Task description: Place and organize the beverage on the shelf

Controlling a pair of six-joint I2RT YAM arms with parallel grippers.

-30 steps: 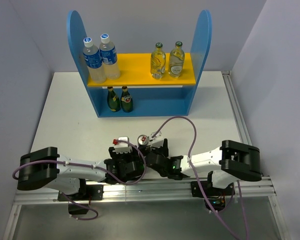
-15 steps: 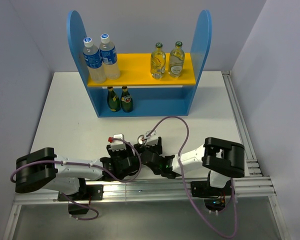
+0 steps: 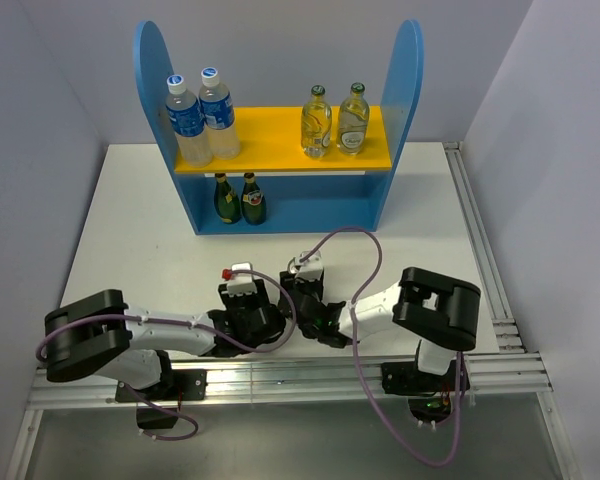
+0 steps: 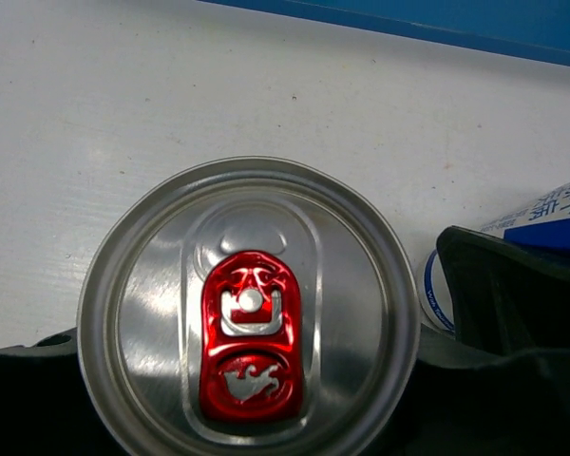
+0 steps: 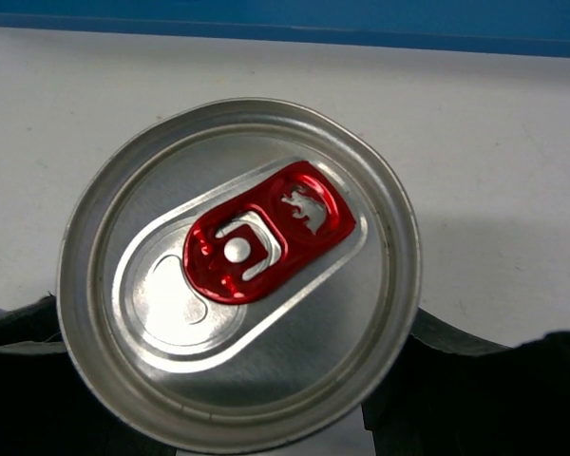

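Seen from above, the shelf (image 3: 412,90) stands at the far side of a white table (image 3: 130,230), well apart from both arms. Its yellow-orange upper board (image 3: 280,150) carries two plastic water bottles (image 3: 187,120) with blue labels on the left and two clear glass bottles (image 3: 317,122) of pale yellow drink on the right. Two dark green bottles (image 3: 223,198) stand on the lower level, at its left end.

Near the front edge of the table, the left gripper (image 3: 248,298) and right gripper (image 3: 307,295) sit side by side. A purple cable (image 3: 365,250) loops over the table beside the right one. From this height the wrists cover the cans, so they cannot be made out.

The wrist cameras show them. The left wrist looks straight down on the left can (image 4: 252,313), upright, with a silver lid and a red pull tab. Dark fingers (image 4: 499,332) press in on both sides, grasping it. The right wrist shows the right can (image 5: 237,285) upright, clasped the same way between its own fingers (image 5: 475,389). The blue base of the shelf runs along the top of both views.

Each tab has a small animal shape cut into it. Only the left wrist view shows the side of the neighbouring can, just beside and partly behind a finger. It is white and blue with blue characters, cropped too much to read.
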